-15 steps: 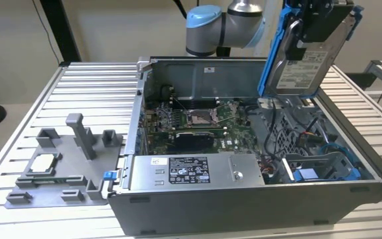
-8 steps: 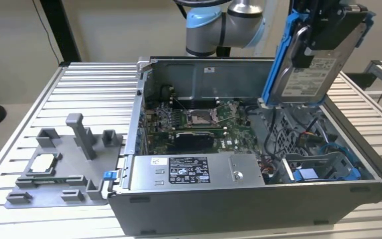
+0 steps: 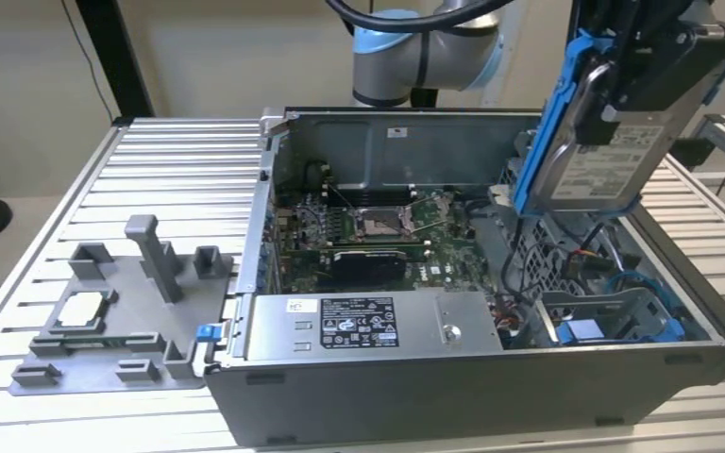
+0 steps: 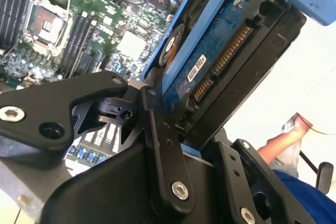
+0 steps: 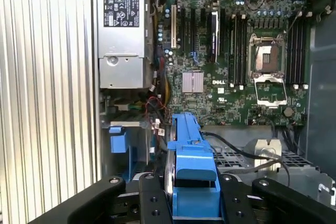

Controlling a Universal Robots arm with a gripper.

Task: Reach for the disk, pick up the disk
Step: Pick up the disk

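Between the fingers of my hand (image 5: 191,203), the disk (image 3: 602,142) hangs gripped by its blue frame, lifted clear above the open case (image 3: 489,377) below. I judge the plastic frame could slip or flex if jolted.

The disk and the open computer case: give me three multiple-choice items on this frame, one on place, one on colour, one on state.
1. Where is the disk?
A. Lying on the grey fixture
B. Held up above the open case
C. Seated in its bay

2. What colour is the frame round the disk?
A. Blue
B. Red
C. Black

3. What is the gripper doing?
A. Open, apart from the disk
B. Shut on a cable
C. Shut on the disk

Answers: 1 B, the exterior view shows it raised over the case. 2 A, the frame is bright blue in both wrist views. 3 C, the black fingers clamp the disk's sides.
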